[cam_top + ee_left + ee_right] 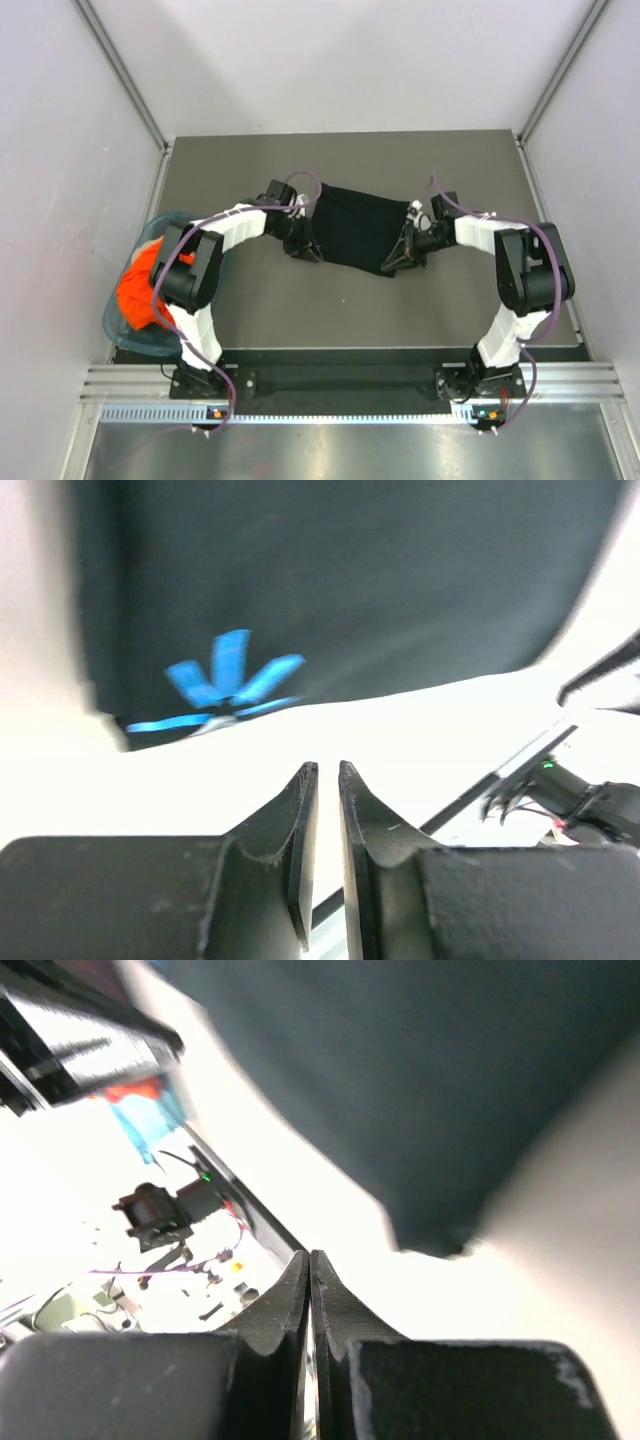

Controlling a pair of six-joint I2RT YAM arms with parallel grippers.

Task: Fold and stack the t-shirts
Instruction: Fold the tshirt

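Near edge, left of the black t-shirt (360, 230): teal basket (112, 318) with the orange t-shirt (138, 285) bunched inside it. Not folded, not on the table (300, 310). Well apart from the black one.

Left gripper (328, 770): at the black t-shirt's left near corner. On the wrist view the fingers are narrow, only a slit between them, and I see no cloth in the slit. The hem lies beyond the tips, apart from them, with the blue starburst mark (225, 685) close to that edge.

Right gripper (309, 1255): at the black t-shirt's right near corner. The fingers are pressed together and nothing shows between them. The cloth edge sits beyond the tips, blurred, and I cannot tell whether a tip brushes it.

Black t-shirt itself: mid-table, between the 2 grippers, flat, a compact slanted panel. No sleeves show from overhead, so I judge it folded at least once. Its edges are uneven and the near right corner runs to a point.

Beyond the black t-shirt: bare dark tabletop only.

Progress, my reading: 1 of 2 shirts partly folded, perhaps needing 1 more fold or a tidy. The orange one is untouched in the basket. Left to do: finish the black, fetch and fold the orange, then stack. I judge the job under halfway.
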